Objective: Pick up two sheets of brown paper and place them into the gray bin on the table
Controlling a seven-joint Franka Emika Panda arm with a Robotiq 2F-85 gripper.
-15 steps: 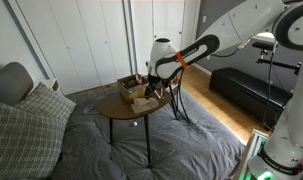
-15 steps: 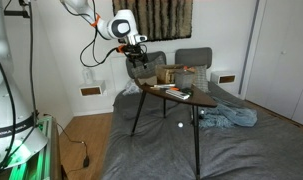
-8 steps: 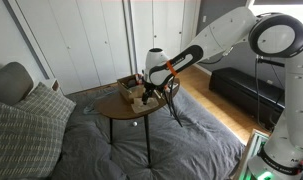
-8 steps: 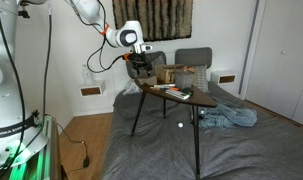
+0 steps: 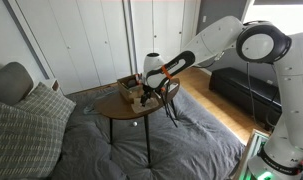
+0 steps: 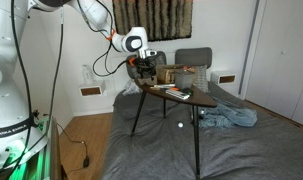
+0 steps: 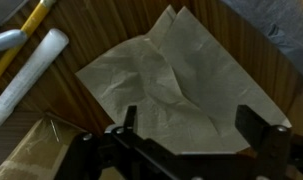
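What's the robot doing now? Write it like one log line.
gripper: open | below it: sheet of brown paper, lying on table | held: nothing

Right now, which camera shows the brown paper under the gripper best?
The wrist view: the sheet of brown paper fills much of the frame, creases clear. The exterior views, far off, show at most a small pale patch.

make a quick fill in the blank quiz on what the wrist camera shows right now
1. In the wrist view the gripper hangs over a crumpled ___ sheet of paper.
2. The gripper's jaws stand ___, both above the sheet.
3. The table under the sheet is made of dark ___.

Missing words: brown; open; wood
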